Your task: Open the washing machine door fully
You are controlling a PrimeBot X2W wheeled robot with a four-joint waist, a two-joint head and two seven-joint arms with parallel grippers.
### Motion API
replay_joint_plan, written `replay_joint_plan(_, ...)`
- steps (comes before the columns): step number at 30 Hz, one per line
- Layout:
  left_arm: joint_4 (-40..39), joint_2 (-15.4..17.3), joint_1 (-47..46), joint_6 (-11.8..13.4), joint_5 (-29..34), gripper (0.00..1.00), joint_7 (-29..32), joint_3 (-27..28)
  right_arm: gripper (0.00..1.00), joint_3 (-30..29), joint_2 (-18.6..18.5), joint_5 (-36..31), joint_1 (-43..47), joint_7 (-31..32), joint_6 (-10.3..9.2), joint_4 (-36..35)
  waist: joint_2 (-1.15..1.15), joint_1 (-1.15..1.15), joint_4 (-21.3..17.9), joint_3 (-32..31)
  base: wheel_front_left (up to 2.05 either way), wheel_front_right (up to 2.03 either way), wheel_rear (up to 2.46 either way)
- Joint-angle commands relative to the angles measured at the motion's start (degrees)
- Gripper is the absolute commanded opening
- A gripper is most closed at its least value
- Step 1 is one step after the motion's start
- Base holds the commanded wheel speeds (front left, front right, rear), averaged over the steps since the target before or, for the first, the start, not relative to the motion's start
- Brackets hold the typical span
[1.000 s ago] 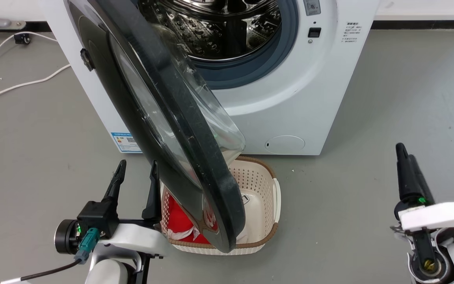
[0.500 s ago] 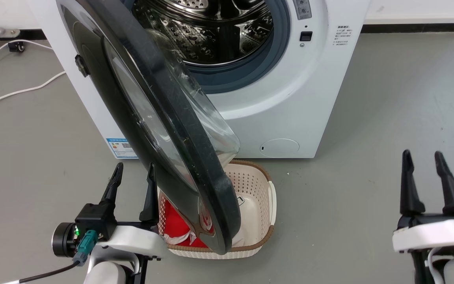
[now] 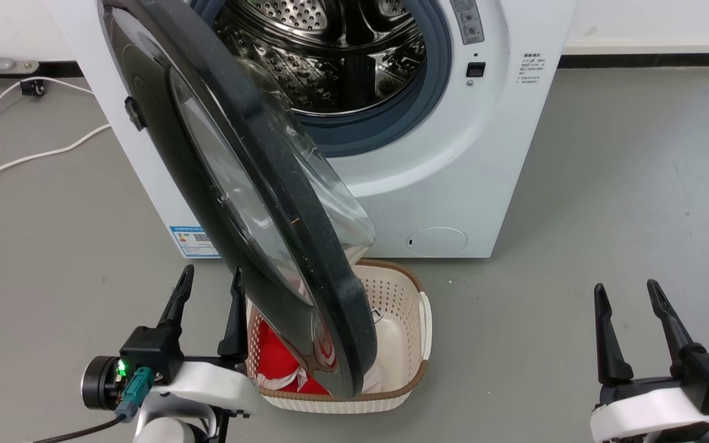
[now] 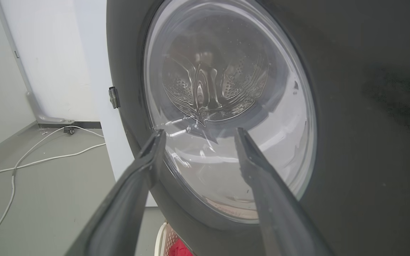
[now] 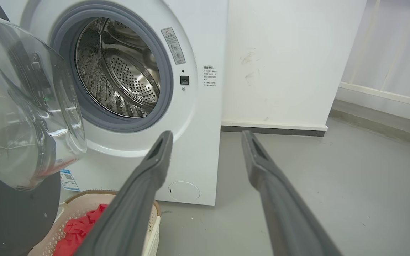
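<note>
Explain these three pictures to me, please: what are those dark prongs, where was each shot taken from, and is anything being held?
The dark prongs are the robot's two grippers, its hands. The picture looking down comes from a camera on its head: the left gripper at lower left, the right gripper at lower right. Both are open and hold nothing. The other two come from cameras on each wrist, looking along that arm's gripper. Before the robot stands a white washing machine with its black washing machine door swung out above a pale basket on the floor, holding red cloth.
</note>
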Motion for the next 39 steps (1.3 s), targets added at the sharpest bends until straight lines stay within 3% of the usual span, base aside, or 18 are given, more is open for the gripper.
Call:
replay_joint_plan(1, 0.12, 0.05, 0.70, -0.12, 0.16, 1.00, -0.15, 0.09, 1.00, 0.04, 0.30, 0.06, 0.94, -0.17, -0.04, -0.13, 0.00, 0.00, 0.06, -0.18, 0.00, 0.00, 0.00)
replay_joint_plan(14, 0.02, 0.05, 0.48, -0.25, 0.50, 1.00, -0.15, 0.22, 1.00, 0.33, 0.34, 2.16, 1.00, -0.18, -0.04, -0.47, 0.00, 0.00, -0.02, -0.01, 0.00, 0.00, 0.00)
replay_joint_plan(15, 0.00, 0.05, 0.47, -0.29, 0.48, 0.88, -0.15, 0.26, 1.00, 0.34, 0.34, 2.27, 0.96, -0.18, -0.04, -0.49, 0.00, 0.00, -0.02, 0.02, 0.00, 0.00, 0.00)
replay_joint_plan(16, -0.04, 0.05, 0.47, -0.34, 0.55, 0.49, -0.15, 0.25, 1.00, 0.34, 0.34, 2.26, 0.95, -0.18, -0.04, -0.53, 0.00, 0.00, -0.02, 0.06, 0.00, 0.00, 0.00)
replay_joint_plan(17, -0.12, 0.05, 0.44, -0.38, 0.58, 0.20, -0.15, 0.27, 1.00, 0.35, 0.33, 2.34, 0.94, -0.18, -0.04, -0.56, 0.00, 0.00, -0.02, 0.10, 0.00, 0.00, 0.00)
replay_joint_plan(18, -0.17, 0.05, 0.44, -0.40, 0.56, 0.00, -0.15, 0.28, 1.00, 0.37, 0.33, 2.32, 0.92, -0.18, -0.04, -0.54, 0.00, 0.00, -0.02, 0.13, 0.00, 0.00, 0.00)
replay_joint_plan(32, -2.56, 0.05, -0.51, -0.59, -0.18, 0.00, -0.15, 1.23, 1.00, 0.43, 0.34, 2.89, 0.25, -0.18, -0.04, -0.60, 0.00, 0.00, -0.36, 0.41, 0.00, 0.00, 0.00)
replay_joint_plan(39, -11.55, 0.05, -2.24, -0.20, -1.32, 0.00, -0.14, 2.98, 1.00, 0.27, 0.33, 3.50, -0.10, -0.18, -0.04, -0.15, 0.00, 0.00, -0.27, 0.75, 0.00, 0.00, 0.00)
